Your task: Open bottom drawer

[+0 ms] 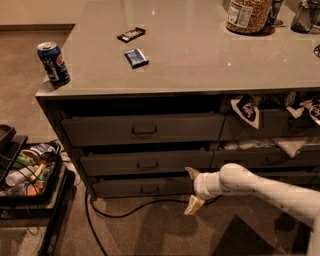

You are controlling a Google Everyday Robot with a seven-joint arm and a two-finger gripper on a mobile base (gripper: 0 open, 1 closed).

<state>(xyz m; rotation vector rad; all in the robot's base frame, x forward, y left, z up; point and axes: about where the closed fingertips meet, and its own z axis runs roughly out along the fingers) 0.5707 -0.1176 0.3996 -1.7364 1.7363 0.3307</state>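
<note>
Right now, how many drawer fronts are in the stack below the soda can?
3, stacked: the top drawer, the middle drawer below it, the bottom drawer lowest. None looks hidden. The hand is open at the bottom drawer's right end.

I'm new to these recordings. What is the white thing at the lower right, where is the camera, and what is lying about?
The white tube is a mobile robot's one arm. Its forked tan tip is the tool, open and holding nothing. It sits low by the right end of the bottom drawer, which it is meant to open, and it is not on the centre pull. The single camera looks down from the front. On the counter stand a soda can and a jar, and a dark bar and a blue packet lie flat. A cluttered cart sits left.
</note>
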